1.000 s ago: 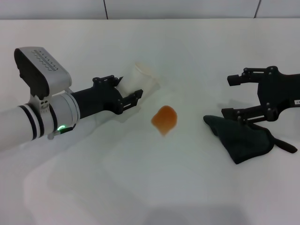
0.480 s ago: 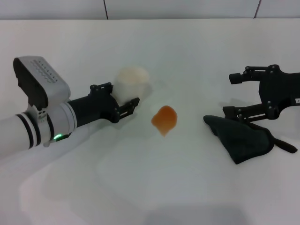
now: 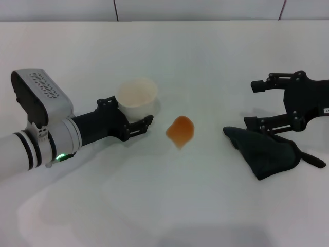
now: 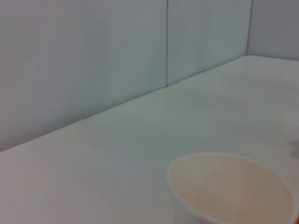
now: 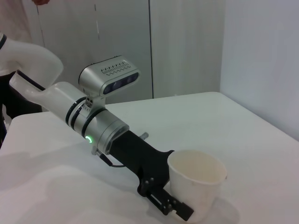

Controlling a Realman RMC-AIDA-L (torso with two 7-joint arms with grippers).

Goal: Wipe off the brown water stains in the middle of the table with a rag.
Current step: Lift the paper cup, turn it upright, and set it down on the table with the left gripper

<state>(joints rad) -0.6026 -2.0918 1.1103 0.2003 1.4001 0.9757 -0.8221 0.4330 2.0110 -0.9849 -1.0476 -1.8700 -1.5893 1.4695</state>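
Note:
The brown water stain is a small orange-brown blotch in the middle of the white table. The dark rag lies crumpled to its right, its thin loop trailing toward the right edge. My right gripper is open and empty, hovering just behind and above the rag. My left gripper is shut on a white paper cup, held upright to the left of the stain. The cup also shows in the left wrist view and in the right wrist view, where my left arm holds it.
A pale wall runs along the table's far edge. The bare tabletop stretches in front of the stain and between the two arms.
My left gripper has turned the cup from lying tilted toward the stain to upright and has drawn back a little to the left. The right arm, rag and stain have not moved.

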